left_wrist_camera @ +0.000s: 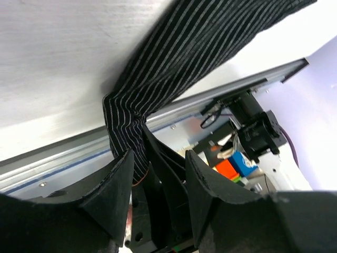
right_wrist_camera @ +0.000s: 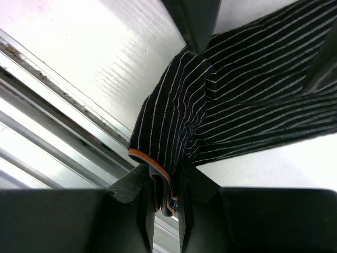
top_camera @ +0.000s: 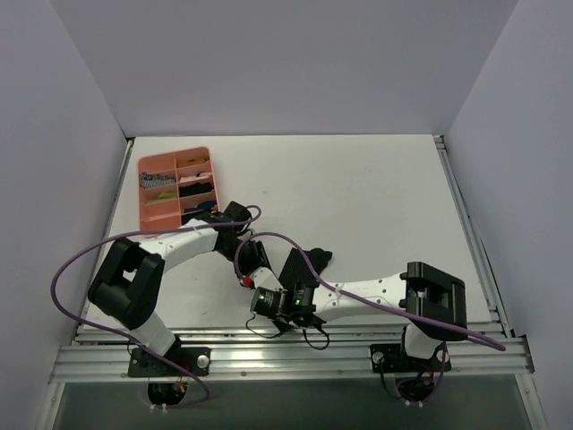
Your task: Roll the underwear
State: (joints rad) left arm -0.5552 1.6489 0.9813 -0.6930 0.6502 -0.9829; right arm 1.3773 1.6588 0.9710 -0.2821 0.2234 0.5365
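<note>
The underwear is black with thin pale stripes and an orange-brown band, and lies bunched near the table's front edge. My right gripper is shut on its banded corner, with folded fabric between the jaws. In the right wrist view the underwear spreads away to the upper right. My left gripper stands open beside it. Its left fingertip touches the hanging fabric, and the right gripper's fingers stand below its jaws. In the top view the two grippers, left and right, meet at the garment's left end.
A pink divided tray with several small folded items stands at the back left. An aluminium rail runs along the front edge, close under both grippers. A purple cable loops around the left arm.
</note>
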